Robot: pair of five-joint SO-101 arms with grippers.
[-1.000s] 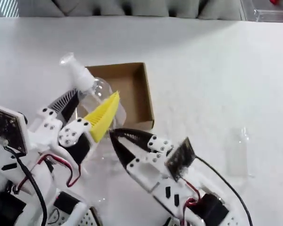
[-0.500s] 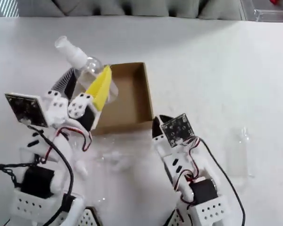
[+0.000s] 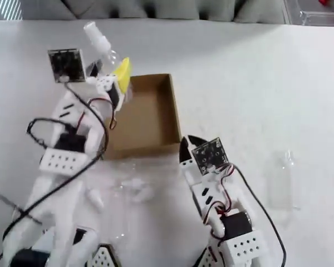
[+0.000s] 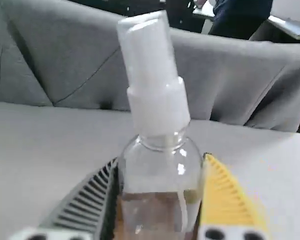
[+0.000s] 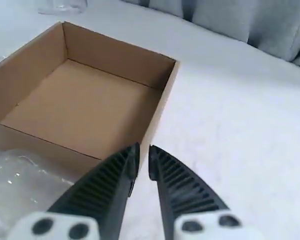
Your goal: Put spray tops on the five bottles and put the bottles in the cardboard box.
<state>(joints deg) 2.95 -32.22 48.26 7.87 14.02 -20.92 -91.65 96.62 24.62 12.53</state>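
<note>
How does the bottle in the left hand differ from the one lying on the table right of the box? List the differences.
The held bottle carries a white spray top; the lying bottle shows none. The held bottle is gripped off the table by the left hand, past the far left corner of the cardboard box; the lying bottle rests flat, untouched. Both are clear.

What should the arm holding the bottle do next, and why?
Probably the left gripper should carry the spray bottle over the cardboard box and lower it in. Its spray top is already on, the bottle is held up just off the box's far corner, and the box's floor is bare.
</note>
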